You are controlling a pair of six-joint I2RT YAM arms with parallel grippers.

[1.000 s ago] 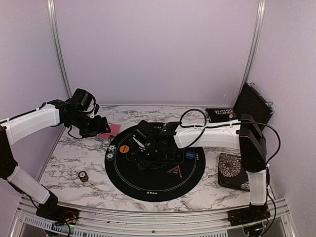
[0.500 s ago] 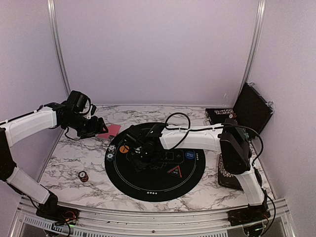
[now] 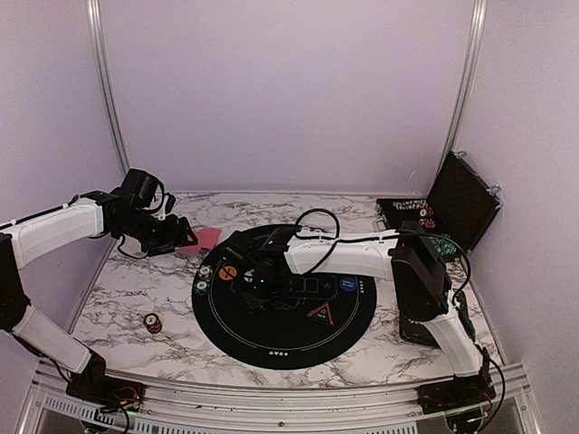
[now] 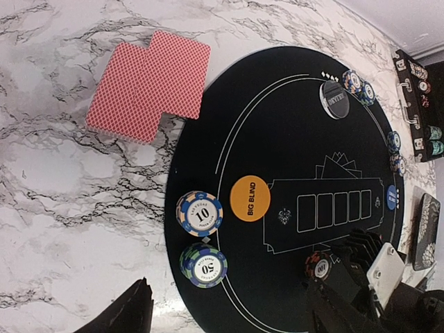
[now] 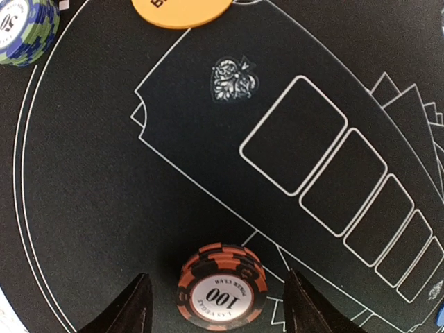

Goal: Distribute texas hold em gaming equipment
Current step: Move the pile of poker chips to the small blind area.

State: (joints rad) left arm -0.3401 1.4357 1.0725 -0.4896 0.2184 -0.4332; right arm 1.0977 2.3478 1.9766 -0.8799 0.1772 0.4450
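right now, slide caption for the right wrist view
Right end effector open astride the red 100 chip stack on the black mat, orange button beyond.

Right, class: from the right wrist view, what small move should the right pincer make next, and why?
Probably close on the orange-and-black 100 chip stack. The right pincer straddles it, one finger on each side with gaps showing, and the stack stands free on the black mat, so it looks lined up for a grasp.

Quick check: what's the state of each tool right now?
The left tool is open, holding nothing.
The right tool is open, straddling the orange 100 chip stack, not gripping it.
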